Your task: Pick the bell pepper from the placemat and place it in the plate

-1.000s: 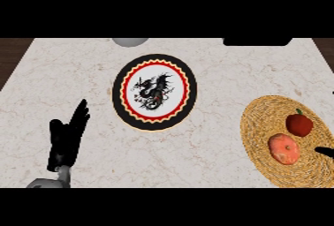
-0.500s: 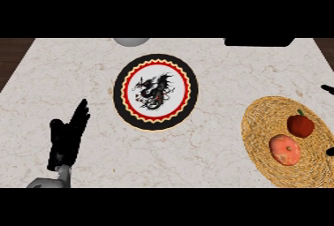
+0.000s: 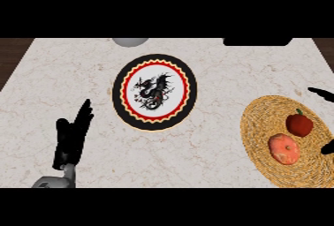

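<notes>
A red bell pepper [image 3: 299, 125] with a green stem lies on the woven straw placemat [image 3: 261, 119] at the right. Beside it on the mat is a pale orange round fruit [image 3: 284, 149]. The plate [image 3: 154, 92], white with a black dragon and a red and black rim, sits in the middle of the counter, left of the mat. Only black fingertips of my right hand [image 3: 320, 92] show at the right edge, one above the pepper and one below it, spread apart and touching nothing. My left hand [image 3: 70, 139] rests open at the lower left, fingers up.
A grey rounded object [image 3: 130, 41] and a black object [image 3: 257, 41] sit at the counter's far edge. Dark wood shows past the counter's left edge [image 3: 12, 57]. Bare marble counter [image 3: 215, 66] lies between plate and mat.
The right hand's upper fingertip has come a little further in from the right edge. The left hand has shifted slightly to the right; the pepper and plate have not moved.
</notes>
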